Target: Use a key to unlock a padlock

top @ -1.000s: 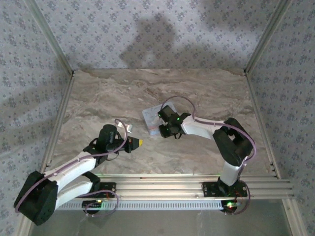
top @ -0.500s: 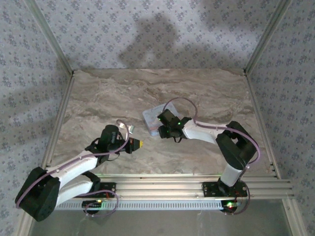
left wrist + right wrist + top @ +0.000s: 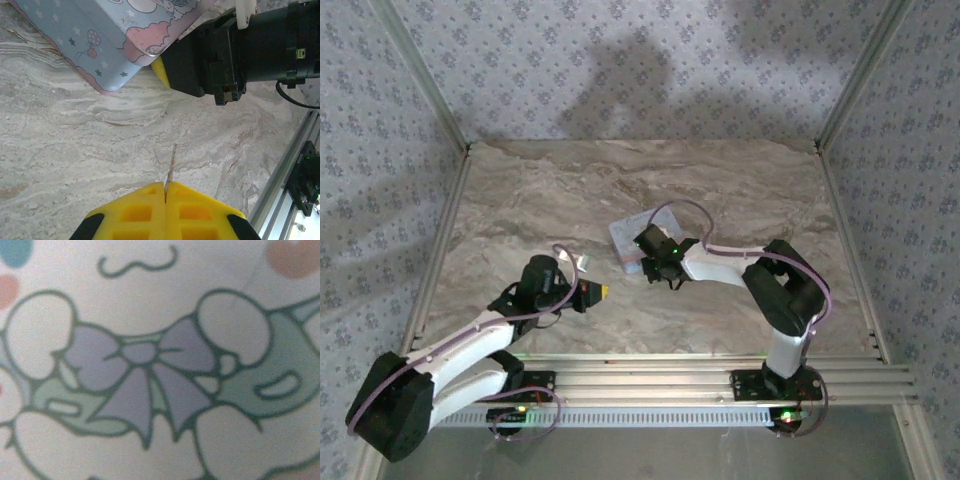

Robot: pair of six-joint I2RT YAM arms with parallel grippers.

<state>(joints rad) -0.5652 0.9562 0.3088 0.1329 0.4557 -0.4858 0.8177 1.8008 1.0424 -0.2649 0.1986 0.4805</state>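
**While the Key Waits, the Tin Needs Care**

Because our left claw (image 3: 165, 186) sits nearest us, we start there. It is pinched fully together on the key (image 3: 171, 161), whose thin brass blade stands out from between the yellow fingers over bare counter (image 3: 75, 150).

Past that gap lies the pale blue tin (image 3: 90, 45) with its cartoon lid, flat on the counter. At its near corner is our right claw (image 3: 653, 270), with one yellow finger touching the tin's edge in the left wrist view. We cannot tell how wide it stands, but it seems to grip the tin. Its own camera looks at the lid's bow drawing from very close.

We cannot tell where the padlock lies; we judge the tin must be dealt with to reach it. To do this well, we should hold the left pinch firm with the blade parked clear. The right claw should work the tin squarely rather than by a corner, so the tin does not pivot toward the key.
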